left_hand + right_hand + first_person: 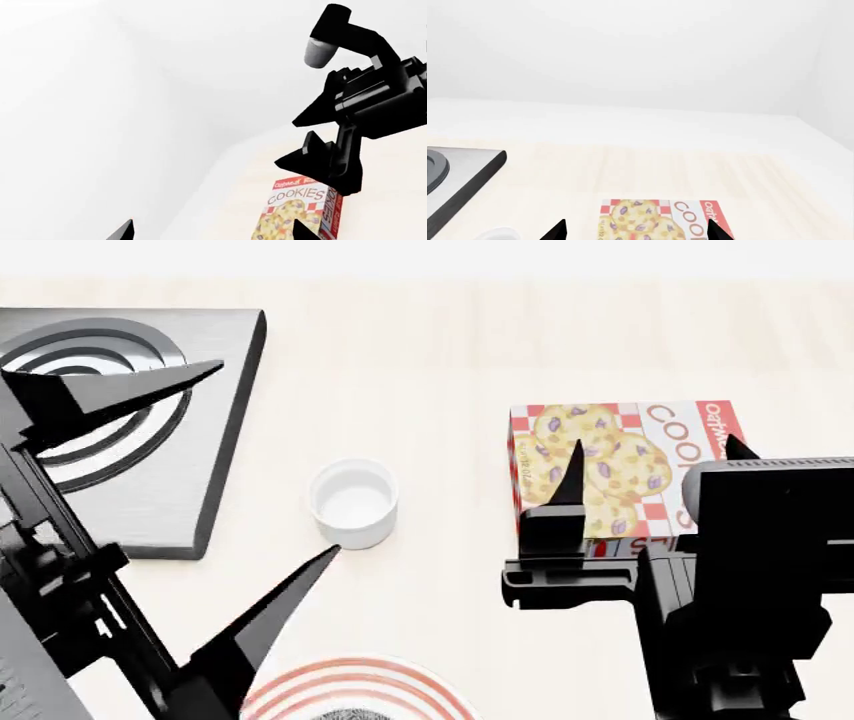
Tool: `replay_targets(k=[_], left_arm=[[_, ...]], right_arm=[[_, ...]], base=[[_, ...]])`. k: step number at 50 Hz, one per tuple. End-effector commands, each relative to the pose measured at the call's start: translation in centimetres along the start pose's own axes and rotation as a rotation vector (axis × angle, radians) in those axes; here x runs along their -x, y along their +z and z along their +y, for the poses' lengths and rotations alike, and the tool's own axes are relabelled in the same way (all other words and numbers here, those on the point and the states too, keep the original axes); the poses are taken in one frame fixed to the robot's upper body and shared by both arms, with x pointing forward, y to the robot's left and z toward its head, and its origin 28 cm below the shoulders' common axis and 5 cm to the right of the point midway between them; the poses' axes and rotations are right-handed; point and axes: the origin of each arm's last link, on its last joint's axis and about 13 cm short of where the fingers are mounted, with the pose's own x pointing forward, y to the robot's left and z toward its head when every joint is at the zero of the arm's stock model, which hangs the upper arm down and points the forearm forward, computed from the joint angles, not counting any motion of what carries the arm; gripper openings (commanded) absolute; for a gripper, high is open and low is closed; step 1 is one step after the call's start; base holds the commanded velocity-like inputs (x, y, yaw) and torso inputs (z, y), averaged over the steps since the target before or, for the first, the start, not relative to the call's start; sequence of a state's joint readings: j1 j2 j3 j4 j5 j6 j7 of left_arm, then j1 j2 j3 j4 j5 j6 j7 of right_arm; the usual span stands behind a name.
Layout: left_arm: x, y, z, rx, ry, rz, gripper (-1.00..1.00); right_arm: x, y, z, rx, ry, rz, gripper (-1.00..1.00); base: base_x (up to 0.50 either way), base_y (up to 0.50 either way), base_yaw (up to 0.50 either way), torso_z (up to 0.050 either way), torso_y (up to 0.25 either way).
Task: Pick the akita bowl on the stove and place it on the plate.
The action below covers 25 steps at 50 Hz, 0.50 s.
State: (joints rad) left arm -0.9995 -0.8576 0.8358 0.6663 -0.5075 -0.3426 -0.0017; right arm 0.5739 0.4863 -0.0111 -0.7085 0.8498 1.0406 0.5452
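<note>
Pale wood-grain tabletop [441,350] bears brushed-metal stove [220,410], red-ringed plate [400,685]; both pointed black grippers gape empty.

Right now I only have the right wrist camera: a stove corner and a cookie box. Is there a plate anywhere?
Observer: Yes. The head view shows the plate at the table's near edge, nearer the robot than the white cup.
Operator: Anything sitting on it?
Observer: A speckled grey patch shows at its middle, cut off by the frame's edge. I cannot tell what it is.
Operator: And the burner?
Observer: The visible part of the burner on the stove is bare, though the left gripper hides part of it.
</note>
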Motion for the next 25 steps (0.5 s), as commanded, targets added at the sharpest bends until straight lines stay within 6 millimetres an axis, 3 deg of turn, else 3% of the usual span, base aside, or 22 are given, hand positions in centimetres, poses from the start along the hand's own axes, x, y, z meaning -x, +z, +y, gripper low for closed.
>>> replay_targets(k=[1, 25], left_arm=[[-0.3, -0.3, 1.7, 0.071, 0.124, -0.009, 1.0], [0.3, -2.5, 3.2, 0.244, 0.347, 0.056, 1.0]], right_arm=[[-0.2, 0.1, -0.1, -0.018, -0.006, -0.014, 1.0], [-0.2, 0.1, -0.1, -0.019, -0.007, -0.014, 1.0]], base=[[0.0, 0.0, 0.0, 0.0, 0.0], [0.0, 0.0, 0.0, 0.0, 0.0]])
